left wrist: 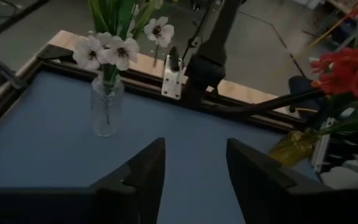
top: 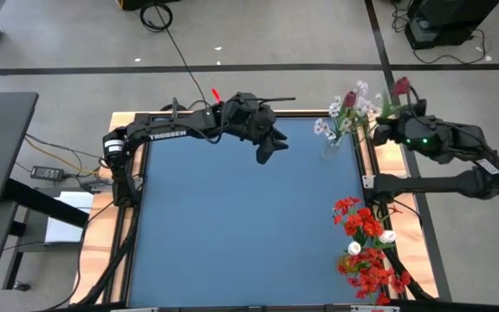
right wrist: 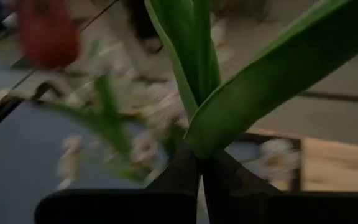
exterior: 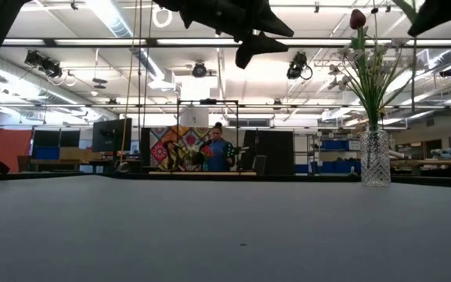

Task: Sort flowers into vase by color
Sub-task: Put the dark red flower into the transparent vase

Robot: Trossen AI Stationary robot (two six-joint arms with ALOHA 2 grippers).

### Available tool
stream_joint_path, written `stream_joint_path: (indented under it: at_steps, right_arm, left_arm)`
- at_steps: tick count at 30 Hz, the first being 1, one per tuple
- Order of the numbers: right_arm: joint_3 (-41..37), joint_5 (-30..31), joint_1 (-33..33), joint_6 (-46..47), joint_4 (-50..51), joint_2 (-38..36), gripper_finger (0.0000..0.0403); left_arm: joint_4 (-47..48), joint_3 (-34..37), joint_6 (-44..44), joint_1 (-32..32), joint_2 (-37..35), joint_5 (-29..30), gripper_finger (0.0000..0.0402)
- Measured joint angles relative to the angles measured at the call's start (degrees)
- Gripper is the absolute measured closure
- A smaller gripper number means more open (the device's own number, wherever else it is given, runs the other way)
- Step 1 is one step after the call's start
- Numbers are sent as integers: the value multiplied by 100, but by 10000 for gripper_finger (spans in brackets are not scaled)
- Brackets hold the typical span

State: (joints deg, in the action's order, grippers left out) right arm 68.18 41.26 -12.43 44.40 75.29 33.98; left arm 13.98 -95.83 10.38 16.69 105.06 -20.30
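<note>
High view: glass vase [top: 331, 146] with white flowers [top: 359, 106] at the tabletop's [top: 232, 217] far right; red flowers [top: 366, 251] at the near right edge. Left hand [top: 271, 143] hovers mid-far.

Low view: vase upright, 1 dark red bud [exterior: 357, 18] topmost.

Left wrist view: fingers [left wrist: 145, 168] apart, nothing between.

Right wrist view: right hand [right wrist: 201, 171] clamped on a green stem [right wrist: 197, 74]; leaves block part of the view beyond.
</note>
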Motion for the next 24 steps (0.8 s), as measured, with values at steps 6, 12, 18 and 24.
stream_joint_path:
  at_steps: [6,12,18,24]
  right_arm:
    - [-3,978,0,-162,-90,-181,390]
    - [-640,1249,0,-945,-1161,-263,390]
    - [-1392,996,0,-1309,-2287,-326,391]
    - [-1709,907,0,-1217,-2563,-329,391]
  left_arm:
    - [10,-3,-221,37,85,262,225]
    - [-44,7,-225,92,502,263,225]
    - [-87,7,-608,111,887,494,225]
    - [-91,4,-676,133,1210,510,225]
